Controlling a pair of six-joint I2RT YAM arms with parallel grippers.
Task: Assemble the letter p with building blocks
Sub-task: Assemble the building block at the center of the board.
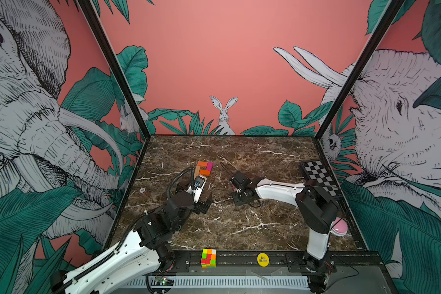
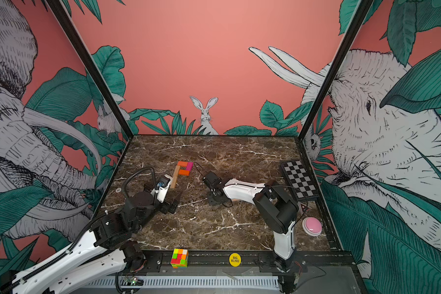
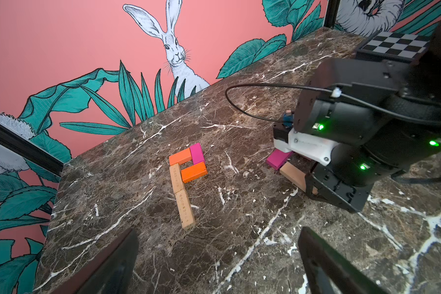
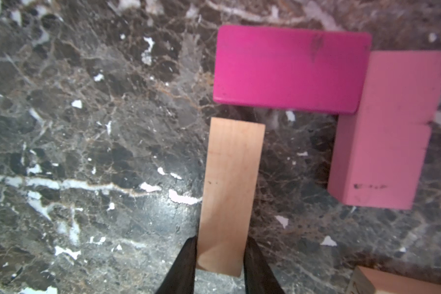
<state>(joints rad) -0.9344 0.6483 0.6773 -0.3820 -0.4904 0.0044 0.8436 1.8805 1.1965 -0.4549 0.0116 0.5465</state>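
Five building blocks lie joined flat on the marble: an orange one [image 3: 180, 159], a magenta one [image 3: 197, 152] and a second orange one [image 3: 194, 171] form a loop. Two tan ones [image 3: 175, 177] [image 3: 186, 211] run end to end as a stem. In both top views this group [image 1: 204, 168] sits left of centre. My left gripper [image 3: 218, 230] hovers open and empty just short of the stem's end. My right gripper [image 4: 221, 241] is shut on a tan block [image 4: 231, 193] lying on the marble. Beside it lie a magenta block [image 4: 290, 68] and a pink block [image 4: 390, 129].
A multicoloured puzzle cube [image 1: 208, 258] and a yellow disc [image 1: 262, 259] sit on the front rail. A checkerboard [image 1: 320, 175] lies at the right wall and a pink button [image 1: 339, 226] at the near right. A small white disc [image 1: 142, 190] lies by the left wall.
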